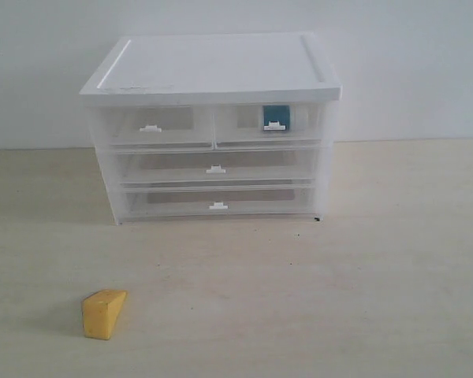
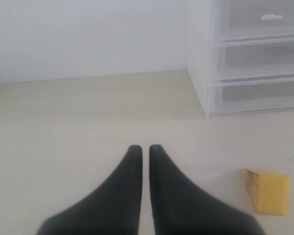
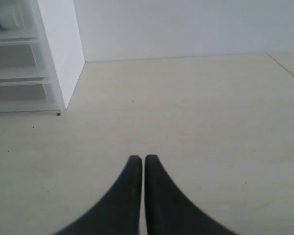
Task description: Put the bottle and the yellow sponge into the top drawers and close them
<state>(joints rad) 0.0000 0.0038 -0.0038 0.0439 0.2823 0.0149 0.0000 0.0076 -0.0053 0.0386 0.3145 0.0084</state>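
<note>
**Exterior view first: the sponge waits on the left side, so the left arm looks nearer**

Exterior view: The yellow sponge (image 1: 104, 313) lies on the desk (image 1: 378, 299), near the front and on the left. It is well apart from the white cabinet (image 1: 213, 71). The bottle (image 1: 276, 116) is already inside the top right drawer (image 1: 270, 126), and that drawer looks shut. The top left drawer (image 1: 150, 126) looks shut too, and I see nothing in it. No arm shows here.

Left wrist view: The left fingers (image 2: 132, 164) are pressed together and hold nothing. The sponge (image 2: 267, 191) sits near them, a bit ahead and off to the side where the cabinet (image 2: 201, 73) stands. Its thin tip points back toward the fingers' side, so its long way runs across them, not along them. I think the fingers must open and swing that way.

Right wrist view: The right fingers (image 3: 134, 169) are pressed together too and hold nothing. No sponge shows here, only the bottle's white cap (image 3: 9, 15) in its drawer. So the left arm seems the one for the job.
</note>
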